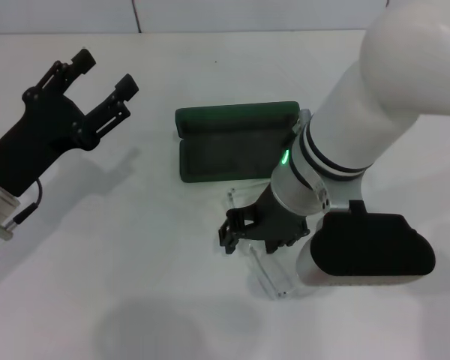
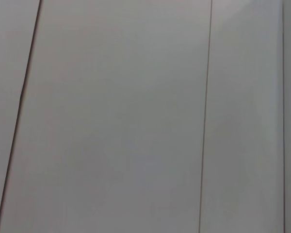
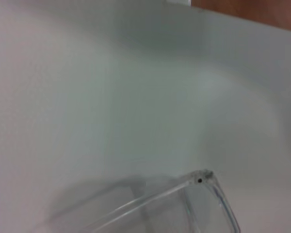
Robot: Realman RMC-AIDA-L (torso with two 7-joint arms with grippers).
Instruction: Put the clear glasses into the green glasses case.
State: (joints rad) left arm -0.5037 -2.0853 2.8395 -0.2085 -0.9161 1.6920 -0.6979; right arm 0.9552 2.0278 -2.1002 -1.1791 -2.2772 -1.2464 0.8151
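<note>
clear plastic is all that marks the glasses (image 1: 274, 274), lying flat on the white table (image 1: 135, 300) just in front of the open green case (image 1: 232, 146). the case sits with its lid folded back and its dark lining bare: nothing is in it yet.

the right hand (image 1: 244, 229) is down at the table over the glasses, between them and the case's near edge. its fingers are at the frame, but i cannot tell whether they have a hold on it or only straddle it (the clear plastic all but vanishes under the black fingers). the right wrist view shows one corner of the glasses (image 3: 201, 179) close up against the table, which suggests they rest on the surface and are not lifted.

the left hand (image 1: 97, 86) hangs well off to the left, above the table, fingers spread wide and holding nothing; its wrist camera sees only plain panels.

as i judge it, the task is at an early stage: the case is ready, the grasp is either about to be made or already made, and the lift, the carry to the case and the placing inside are all left to do.
</note>
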